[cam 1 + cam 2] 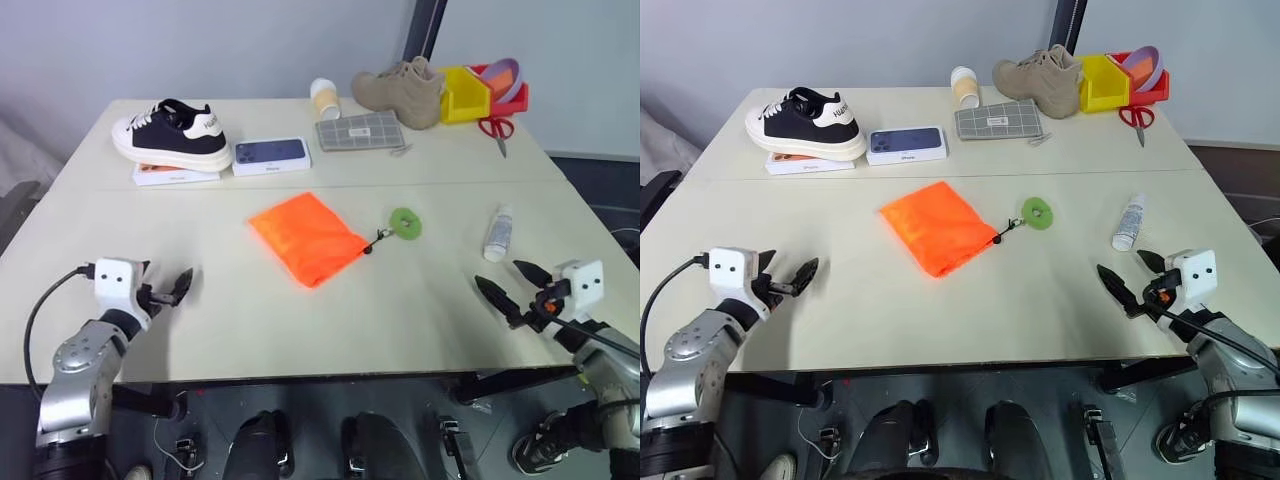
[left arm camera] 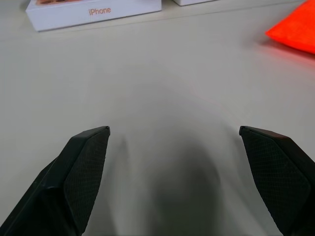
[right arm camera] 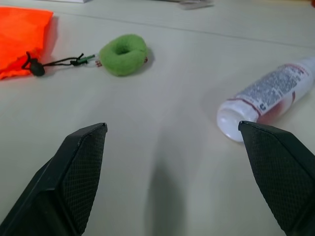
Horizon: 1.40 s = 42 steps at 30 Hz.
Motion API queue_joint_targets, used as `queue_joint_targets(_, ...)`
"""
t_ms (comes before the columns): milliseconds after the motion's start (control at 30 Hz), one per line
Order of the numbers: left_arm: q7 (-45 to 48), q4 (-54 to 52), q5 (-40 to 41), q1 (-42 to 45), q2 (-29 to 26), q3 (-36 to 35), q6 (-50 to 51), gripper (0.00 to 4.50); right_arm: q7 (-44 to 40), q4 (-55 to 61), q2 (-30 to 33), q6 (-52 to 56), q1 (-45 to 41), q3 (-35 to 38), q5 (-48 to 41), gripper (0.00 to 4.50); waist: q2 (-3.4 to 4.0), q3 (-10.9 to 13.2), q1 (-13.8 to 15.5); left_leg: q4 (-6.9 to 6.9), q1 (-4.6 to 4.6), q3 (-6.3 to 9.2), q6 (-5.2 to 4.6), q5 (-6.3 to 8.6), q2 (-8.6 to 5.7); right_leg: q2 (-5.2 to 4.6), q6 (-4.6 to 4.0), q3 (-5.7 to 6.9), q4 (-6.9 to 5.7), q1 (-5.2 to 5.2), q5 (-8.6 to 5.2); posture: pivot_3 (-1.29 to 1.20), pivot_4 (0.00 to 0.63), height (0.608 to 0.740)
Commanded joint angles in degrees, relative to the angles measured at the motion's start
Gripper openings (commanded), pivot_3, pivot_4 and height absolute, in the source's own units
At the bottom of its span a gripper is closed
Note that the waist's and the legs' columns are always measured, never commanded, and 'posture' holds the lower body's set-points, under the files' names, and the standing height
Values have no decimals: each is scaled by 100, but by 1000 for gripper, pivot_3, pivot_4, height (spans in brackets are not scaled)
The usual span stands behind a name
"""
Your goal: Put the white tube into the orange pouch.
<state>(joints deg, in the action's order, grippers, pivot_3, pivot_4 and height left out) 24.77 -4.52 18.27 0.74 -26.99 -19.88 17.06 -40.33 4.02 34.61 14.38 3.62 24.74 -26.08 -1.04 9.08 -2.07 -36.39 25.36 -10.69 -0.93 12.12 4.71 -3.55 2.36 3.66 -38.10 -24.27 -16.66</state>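
tube: slim white plastic squeeze tube (image 1: 498,233) lies on beige surface (image 1: 300,320), right of green ring (image 1: 406,222)
pouch: neon-orange fabric pouch (image 1: 306,237) mid-surface, flat
left gripper (image 1: 176,288): spread, empty
right gripper (image 1: 512,283): spread, empty, near tube

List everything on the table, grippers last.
pouch: 1, orange, table centre, flat
ring: 1, green, right of pouch, tied to it by a black cord
tube: 1, white, lying right of ring, ahead of the right gripper
sneaker: 1, black and white, far left, on a phone box
phone boxes: 2, white, far left, side by side
cup: 1, cream and tan, far centre
case: 1, grey checked, right of cup
boot: 1, tan, far right
bins: yellow and red, far right
scissors: 1, red handles, by bins
table: 1, beige
left gripper: open, empty, near left
right gripper: open, empty, near right
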Motion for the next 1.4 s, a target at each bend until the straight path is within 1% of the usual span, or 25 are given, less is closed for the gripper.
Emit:
queue_joint_targets(33,38,-151,104,68,-25,-52,-30,4499,20,25,-9,-97,-75,60,-45,4436,0,0,0,0,0,0,-3,-2,0,0,0,0,0,0,0,0,150,740)
queue_joint_targets(300,51,-303,283,151,-24,-60,88,4499,39,22,-17,-106,-124,30,-40,4436,0,0,-1,-2,-1,0,-6,-4,0,0,14,0,0,3,8,0,150,740)
queue_joint_targets(467,122,-815,325,267,-49,177,163,4499,-16,21,-18,-93,-208,-137,-24,4436,0,0,1,-3,-1,0,-7,-5,-1,1,16,0,-1,4,9,0,150,740)
queue_joint_targets(633,305,-1046,294,402,-57,509,216,4499,-51,128,32,-24,-245,-182,-94,4436,4,-3,11,-4,-3,0,-7,-6,-2,3,17,0,-2,7,9,0,150,740)
queue_joint_targets(767,779,-1358,238,644,-135,1254,305,4499,-104,596,45,90,-110,-278,-156,4436,4,-3,33,-4,-3,0,-7,-7,-2,4,20,1,-2,8,11,0,150,740)
queue_joint_targets(867,921,-1471,-77,898,-159,1828,239,4499,-68,954,3,219,-71,-387,-229,4436,5,-3,79,-7,-3,0,-6,-8,-2,5,21,0,-4,8,11,0,150,740)
queue_joint_targets(1000,913,-1454,-954,1168,-199,2713,-108,4499,-32,1142,-59,269,-37,-498,-263,4436,7,-4,113,-8,-6,0,-6,-8,-2,6,20,-1,-4,10,11,0,150,740)
queue_joint_targets(1100,736,-1358,-1545,1332,-103,3181,-321,4499,-40,1149,-111,192,19,-591,-213,4436,7,-4,128,-8,-5,0,-7,-8,-3,6,20,-1,-3,10,11,0,150,740)
queue_joint_targets(1267,508,-1130,-2146,1522,122,3571,-504,4499,-64,1110,-186,74,65,-745,-115,4436,7,-4,134,-13,-4,2,-9,-8,-2,6,19,-1,-4,11,11,0,150,740)
queue_joint_targets(1400,519,-962,-2321,1674,335,3759,-467,4499,-76,1143,-217,54,24,-840,-111,4436,7,-5,135,-15,-4,3,-10,-8,-2,7,20,0,-6,11,11,0,150,740)
